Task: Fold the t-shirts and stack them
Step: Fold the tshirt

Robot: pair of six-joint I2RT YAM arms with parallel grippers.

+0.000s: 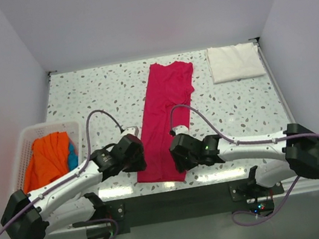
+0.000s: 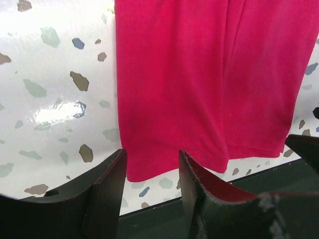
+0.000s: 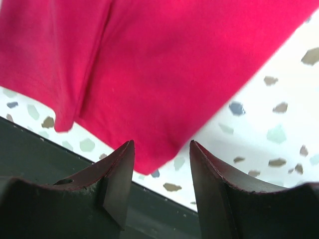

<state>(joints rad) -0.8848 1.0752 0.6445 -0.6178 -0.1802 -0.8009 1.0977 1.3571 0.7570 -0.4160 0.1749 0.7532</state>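
The magenta-pink t-shirt (image 1: 167, 112) lies flat as a long narrow strip down the middle of the table, its hem at the near edge. My left gripper (image 1: 136, 155) hovers open at the hem's left corner, and my right gripper (image 1: 176, 153) hovers open at its right corner. In the left wrist view the pink cloth (image 2: 199, 74) ends just beyond the open left gripper (image 2: 152, 164), with nothing between the fingers. The right wrist view shows the pink corner (image 3: 164, 59) just past the open, empty right gripper (image 3: 162, 154). A white t-shirt (image 1: 234, 61) lies folded at the back right.
A white slotted basket (image 1: 25, 142) stands at the left edge with an orange t-shirt (image 1: 47, 160) and a blue one (image 1: 71, 152) in it. The speckled table (image 1: 237, 106) ends in a dark front edge (image 2: 164, 214) right under both grippers. Walls close in the back and sides.
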